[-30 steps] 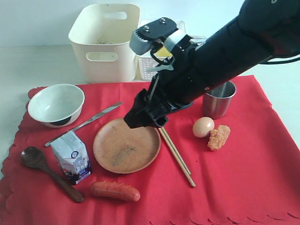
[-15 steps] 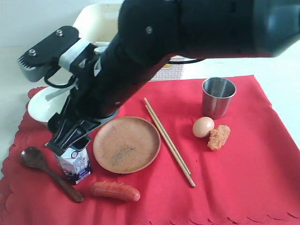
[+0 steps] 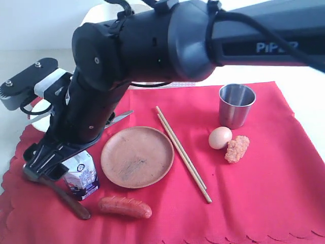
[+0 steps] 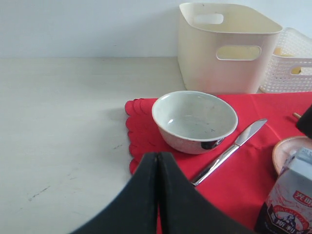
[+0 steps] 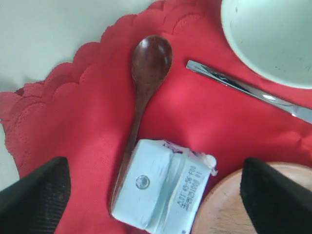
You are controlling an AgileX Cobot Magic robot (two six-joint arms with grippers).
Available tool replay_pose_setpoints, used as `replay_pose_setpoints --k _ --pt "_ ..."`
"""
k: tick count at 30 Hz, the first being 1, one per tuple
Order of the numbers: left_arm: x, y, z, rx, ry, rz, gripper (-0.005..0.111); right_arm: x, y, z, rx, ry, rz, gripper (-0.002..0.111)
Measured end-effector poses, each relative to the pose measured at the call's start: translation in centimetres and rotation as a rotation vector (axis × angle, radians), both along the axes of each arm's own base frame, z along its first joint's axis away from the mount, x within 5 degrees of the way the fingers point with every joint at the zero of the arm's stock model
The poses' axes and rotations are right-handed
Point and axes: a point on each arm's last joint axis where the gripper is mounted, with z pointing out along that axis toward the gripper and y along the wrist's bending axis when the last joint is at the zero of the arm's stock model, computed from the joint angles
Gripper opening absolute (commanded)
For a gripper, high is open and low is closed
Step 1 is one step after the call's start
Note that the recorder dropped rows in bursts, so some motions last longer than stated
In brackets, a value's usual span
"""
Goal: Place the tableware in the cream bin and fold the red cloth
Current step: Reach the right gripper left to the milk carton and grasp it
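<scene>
My right gripper (image 3: 47,163) reaches across to the left and hangs open over the small milk carton (image 5: 161,190), one finger (image 5: 39,195) on each side of it. The dark wooden spoon (image 5: 146,73) lies beside the carton, its handle running past it. The white bowl (image 4: 195,119) and metal knife (image 4: 229,151) lie near the cloth's corner. The wooden plate (image 3: 137,156), chopsticks (image 3: 183,152) and steel cup (image 3: 236,105) rest on the red cloth (image 3: 254,193). The cream bin (image 4: 224,46) stands behind. My left gripper (image 4: 157,155) is shut and empty, short of the bowl.
A white lattice basket (image 4: 290,63) stands beside the cream bin. An egg (image 3: 220,137) and an orange crumbly piece (image 3: 237,148) lie near the cup, and a sausage (image 3: 125,207) lies by the front edge. The right arm hides the bowl and most of the bin in the exterior view.
The right arm has swung left from above the wooden plate to above the milk carton and spoon, uncovering the chopsticks. Its jaws have opened a little wider.
</scene>
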Motion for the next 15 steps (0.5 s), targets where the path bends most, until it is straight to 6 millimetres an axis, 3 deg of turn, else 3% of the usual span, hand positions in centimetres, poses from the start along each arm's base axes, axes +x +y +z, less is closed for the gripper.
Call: replay_pose_setpoints --k 8,10,15 --pt "0.0 0.0 0.0 0.0 0.0 0.0 0.001 0.2 0.3 -2.5 -0.051 0.061 -0.051 0.086" --pt "0.0 0.0 0.0 0.0 0.0 0.0 0.001 0.2 0.4 -3.2 -0.064 0.071 -0.054 0.076" --pt "0.0 0.0 0.0 0.0 0.0 0.0 0.001 0.3 0.4 -3.8 -0.078 0.078 -0.055 0.03"
